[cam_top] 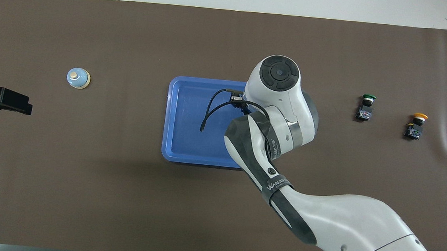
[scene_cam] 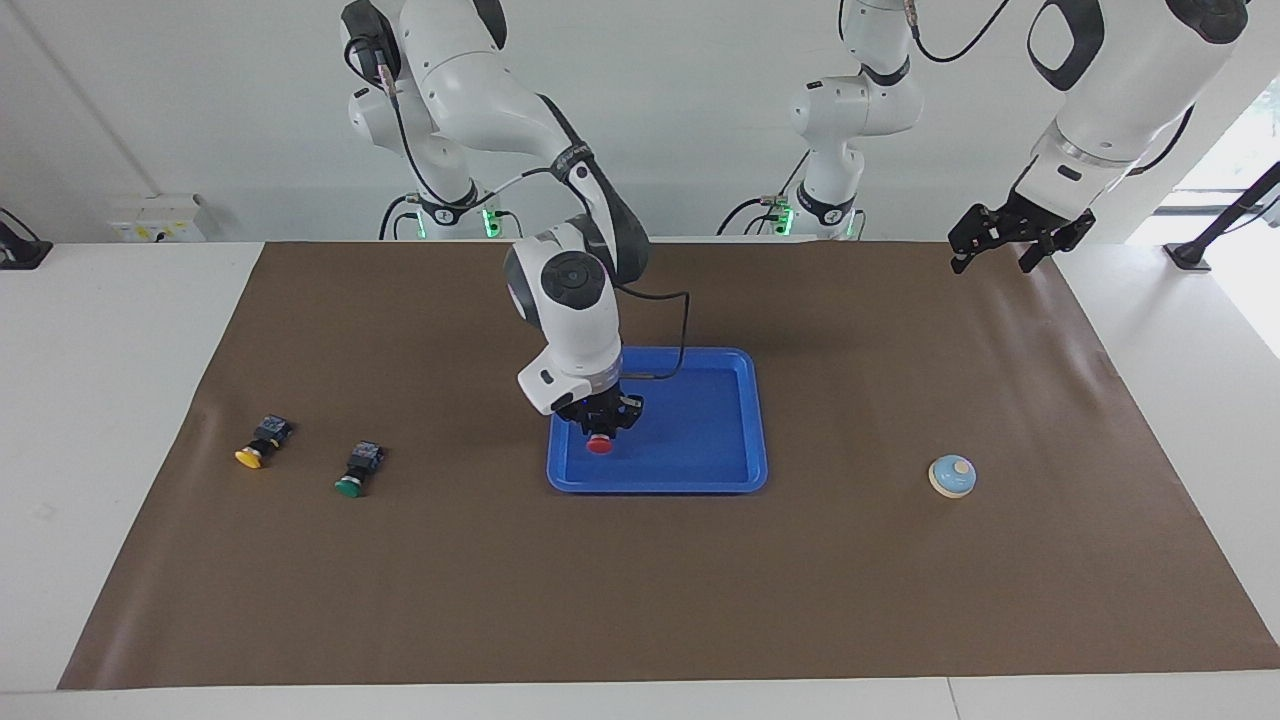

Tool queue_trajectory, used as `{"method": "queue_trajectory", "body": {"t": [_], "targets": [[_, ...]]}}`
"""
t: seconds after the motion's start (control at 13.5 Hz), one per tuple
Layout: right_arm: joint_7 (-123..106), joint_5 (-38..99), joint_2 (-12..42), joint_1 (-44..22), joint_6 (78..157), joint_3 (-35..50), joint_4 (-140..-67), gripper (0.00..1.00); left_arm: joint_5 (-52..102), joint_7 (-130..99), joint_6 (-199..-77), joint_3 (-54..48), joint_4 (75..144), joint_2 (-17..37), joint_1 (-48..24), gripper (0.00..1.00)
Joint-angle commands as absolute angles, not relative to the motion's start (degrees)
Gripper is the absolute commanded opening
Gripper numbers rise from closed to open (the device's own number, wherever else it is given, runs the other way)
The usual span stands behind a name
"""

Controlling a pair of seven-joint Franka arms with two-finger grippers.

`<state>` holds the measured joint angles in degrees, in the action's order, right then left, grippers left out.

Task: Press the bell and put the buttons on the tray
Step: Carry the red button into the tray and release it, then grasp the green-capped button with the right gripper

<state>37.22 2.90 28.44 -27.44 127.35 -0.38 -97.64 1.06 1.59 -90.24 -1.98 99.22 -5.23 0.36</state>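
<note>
Brown paper (scene_cam: 640, 600) covers the table, and on it sit three buttons, one tray and one bell. The blue tray (scene_cam: 720, 420) lies at the centre of the facing view. Inside it, at the corner toward the right arm's end and farther from the robots, is the red button (scene_cam: 600, 445), on its side, cap toward the facing camera, with the right gripper (scene_cam: 600, 418) clamped on its black body; whether the cap touches the tray floor cannot be told. In the overhead view the arm's wrist hides this gripper and the red button completely.

Two buttons lie on the paper outside the tray, at the lower left of the facing view: the green button (scene_cam: 355, 473) and, nearer the table's end, the yellow button (scene_cam: 262, 444), both tipped on their sides and well apart from the tray.

The bell (scene_cam: 952, 476) stands alone at the lower right of the facing view.

At the upper right, the left gripper (scene_cam: 1000, 255) waits raised over the paper's side edge, fingers apart, holding nothing.
</note>
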Motion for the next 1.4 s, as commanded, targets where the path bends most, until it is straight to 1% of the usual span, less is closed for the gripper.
{"method": "queue_trajectory", "body": {"t": [0.0,0.07,0.15,0.22,0.37,0.59,0.74,0.89,1.03,1.26,1.33], "targets": [[38.40,3.52,26.37,-28.03,130.77,-0.44,-102.38,0.00,1.67,1.05,-89.65,-1.85,99.14,-5.89,0.44,1.00],[39.97,3.52,26.11,-28.12,131.13,-0.44,-102.65,0.00,1.67,1.05,-89.65,-1.85,99.14,-5.89,0.44,1.00],[41.90,3.52,26.19,-28.04,131.31,-0.44,-102.57,0.43,1.67,1.05,-89.65,-1.85,99.14,-5.89,0.44,1.00],[43.14,3.52,26.19,-28.12,130.96,-0.44,-102.05,0.99,1.67,1.05,-89.65,-1.85,99.14,-5.89,0.44,1.00],[46.22,3.52,26.10,-27.86,129.12,-0.44,-100.12,1.00,1.67,1.05,-89.65,-1.85,99.14,-5.98,0.44,1.00],[45.79,3.52,24.53,-25.94,121.58,-1.23,-95.55,1.00,1.67,1.05,-89.65,-1.85,99.14,-5.98,0.44,1.00],[44.83,3.34,22.68,-22.52,117.53,-1.23,-93.44,1.00,1.67,1.05,-89.65,-1.85,99.14,-5.98,0.44,1.00],[39.23,2.81,20.49,-17.60,115.06,-1.32,-93.16,1.00,1.67,1.05,-89.65,-1.85,99.14,-5.89,0.44,1.00],[33.16,2.37,19.69,-12.24,112.77,-1.41,-93.16,1.00,1.67,1.05,-89.65,-1.85,99.14,-5.89,0.44,1.00],[25.61,-1.13,19.25,-6.26,112.41,-1.41,-94.65,1.00,1.67,1.05,-89.65,-1.85,99.14,-5.89,0.44,1.00],[22.36,-1.32,18.55,-4.67,113.28,-1.41,-96.49,1.00,1.67,1.05,-89.65,-1.85,99.14,-5.89,0.44,1.00]]}}
